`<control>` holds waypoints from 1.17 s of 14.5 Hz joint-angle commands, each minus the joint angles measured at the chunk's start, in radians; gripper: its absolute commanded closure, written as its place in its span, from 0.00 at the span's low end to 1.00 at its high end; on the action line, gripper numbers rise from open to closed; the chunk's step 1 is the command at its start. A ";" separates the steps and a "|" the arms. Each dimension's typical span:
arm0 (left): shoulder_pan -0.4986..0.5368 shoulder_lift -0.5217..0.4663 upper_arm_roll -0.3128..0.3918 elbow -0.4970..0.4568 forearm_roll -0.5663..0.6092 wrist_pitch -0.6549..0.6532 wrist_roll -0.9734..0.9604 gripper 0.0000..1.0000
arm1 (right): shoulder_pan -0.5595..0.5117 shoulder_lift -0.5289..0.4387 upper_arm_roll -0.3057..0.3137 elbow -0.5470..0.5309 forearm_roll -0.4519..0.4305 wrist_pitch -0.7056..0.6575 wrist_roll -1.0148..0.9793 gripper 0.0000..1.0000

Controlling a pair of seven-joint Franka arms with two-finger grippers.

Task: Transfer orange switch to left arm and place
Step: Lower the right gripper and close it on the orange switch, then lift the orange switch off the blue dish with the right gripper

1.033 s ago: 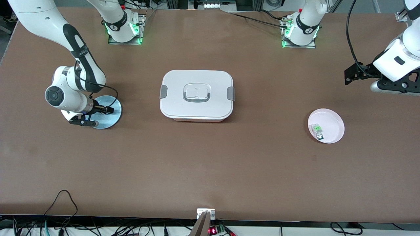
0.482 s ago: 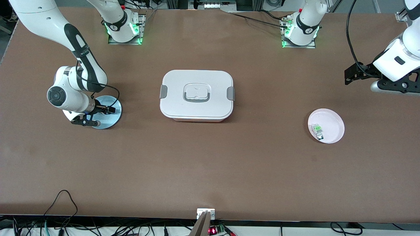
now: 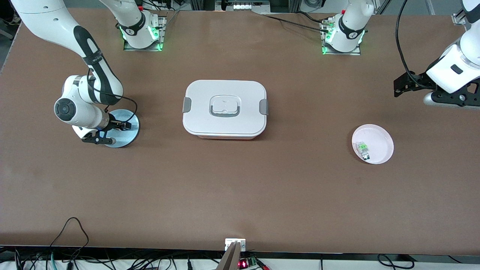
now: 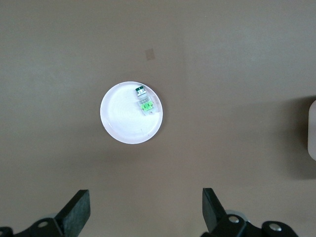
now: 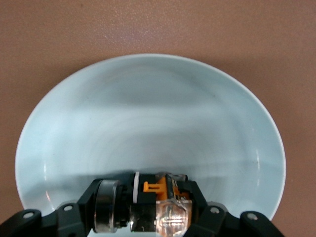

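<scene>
Brown tabletop fills the front view. Over the last second the right arm (image 3: 80, 56) has shifted slightly, its wrist edging a little toward the white box, while the right gripper (image 3: 112, 127) stays low over the blue plate (image 3: 129, 135) at the right arm's end of the table. The change is small, which suggests a grasp being settled or a lift just beginning, not a carry yet. The white box (image 3: 224, 108) sits mid-table, between the blue plate and the pink plate (image 3: 382, 144), so it blocks any straight low path from one to the other. The pink plate lies toward the left arm's end, nearer the camera than the box, and holds a small clear part (image 3: 363, 148) with green marks. The left arm (image 3: 455, 71) waits, unmoved, with the left gripper (image 3: 412, 84) high above the table's end.

From the left wrist, the left gripper (image 4: 145, 215) has its two fingers spread wide apart and holds nothing. Well below it lie the pink plate (image 4: 116, 123) and the clear part (image 4: 143, 100). A pale edge of the box (image 4: 312, 129) shows at one side.

From the right wrist, the right gripper (image 5: 143, 205) is clamped on the switch (image 5: 148, 197), whose orange tab shows between the black fingers, with a clear body beside it. The switch sits just over the blue plate (image 5: 148, 113); whether it touches the plate cannot be told. The handover to the left arm has not begun.
</scene>
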 commanded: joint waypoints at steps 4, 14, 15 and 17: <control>0.002 0.018 0.000 0.035 0.011 -0.020 0.001 0.00 | -0.008 -0.013 0.011 0.000 0.007 0.007 -0.078 0.66; 0.000 0.018 0.002 0.035 0.009 -0.020 -0.002 0.00 | -0.008 -0.160 0.029 0.286 0.007 -0.386 -0.257 0.70; 0.000 0.018 0.002 0.035 0.009 -0.020 -0.002 0.00 | -0.009 -0.178 0.029 0.296 0.010 -0.392 -0.317 0.70; 0.000 0.022 0.000 0.033 0.006 -0.025 -0.001 0.00 | -0.009 -0.200 0.031 0.345 0.010 -0.395 -0.435 0.70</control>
